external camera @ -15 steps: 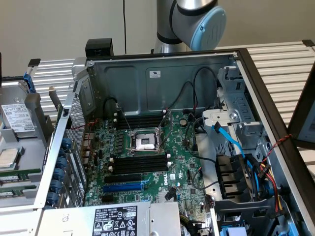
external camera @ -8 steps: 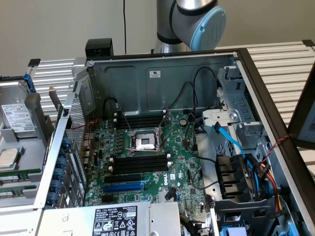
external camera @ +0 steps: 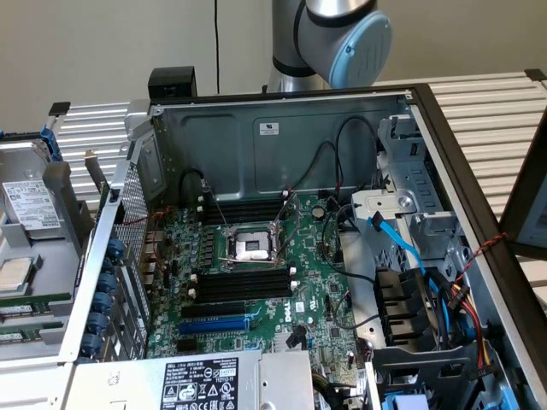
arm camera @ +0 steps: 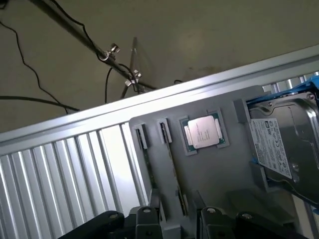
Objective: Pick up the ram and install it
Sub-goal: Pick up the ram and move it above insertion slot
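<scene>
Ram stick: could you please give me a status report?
Gripper open, over the tray. Ram on edge in tray slot, not gripped. Second stick alongside it.

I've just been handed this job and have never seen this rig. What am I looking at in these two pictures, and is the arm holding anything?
One picture comes from a camera off the arm. It shows an open computer case with its green motherboard, black memory slots and, at the top, part of the grey robot arm. The other picture comes from a camera on the arm's wrist, looking down at a grey tray. In the tray are two ram sticks standing on edge, a processor chip and a hard drive. The dark jaws stand open near the ends of the sticks and hold nothing. No ram has been picked up yet, and the slots look empty.
</scene>
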Motion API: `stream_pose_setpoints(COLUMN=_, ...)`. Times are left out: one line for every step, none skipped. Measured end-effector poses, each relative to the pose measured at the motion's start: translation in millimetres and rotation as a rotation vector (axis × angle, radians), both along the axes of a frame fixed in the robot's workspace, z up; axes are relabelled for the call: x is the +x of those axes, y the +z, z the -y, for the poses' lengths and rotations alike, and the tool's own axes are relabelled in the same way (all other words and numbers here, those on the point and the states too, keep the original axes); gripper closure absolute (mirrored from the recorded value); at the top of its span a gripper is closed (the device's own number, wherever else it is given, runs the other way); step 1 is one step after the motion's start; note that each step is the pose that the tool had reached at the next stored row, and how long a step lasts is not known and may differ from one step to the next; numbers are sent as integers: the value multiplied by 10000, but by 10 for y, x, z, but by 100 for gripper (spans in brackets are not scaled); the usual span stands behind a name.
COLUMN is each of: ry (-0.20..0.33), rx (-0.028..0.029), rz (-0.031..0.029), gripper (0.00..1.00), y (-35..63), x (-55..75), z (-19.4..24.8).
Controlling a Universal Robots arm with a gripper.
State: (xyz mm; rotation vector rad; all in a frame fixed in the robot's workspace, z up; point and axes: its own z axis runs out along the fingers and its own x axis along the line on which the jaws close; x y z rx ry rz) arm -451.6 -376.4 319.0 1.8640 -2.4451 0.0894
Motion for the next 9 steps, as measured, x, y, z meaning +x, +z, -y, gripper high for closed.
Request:
stream_pose_setpoints(ry=55, rx=-47, rz=131, gripper=64, y=0, x=0, z=0)
stream_pose_setpoints(ry=109, rx=-91, rz=266, gripper=64, y=0, x=0, z=0)
stream_pose_setpoints(ry=167, rx=-134, rz=414, gripper=64, y=0, x=0, z=0)
stream_pose_setpoints(ry=231, rx=-178, rz=529, gripper=64, y=-1, x=0, z=0)
stream_pose_setpoints(ry=291, rx=-212, rz=571, gripper=64, y=-1, x=0, z=0)
stream_pose_setpoints(ry=345, rx=-245, rz=581, gripper=64, y=-2, x=0, z=0)
stream_pose_setpoints(ry=395, rx=-275, rz=589, gripper=64, y=-6, x=-2, z=0)
stream_pose_setpoints(ry=442, rx=-303, rz=592, gripper=64, y=-8, x=-3, z=0)
stream_pose_setpoints(ry=493, rx=-329, rz=595, gripper=64, y=-13, x=-4, z=1)
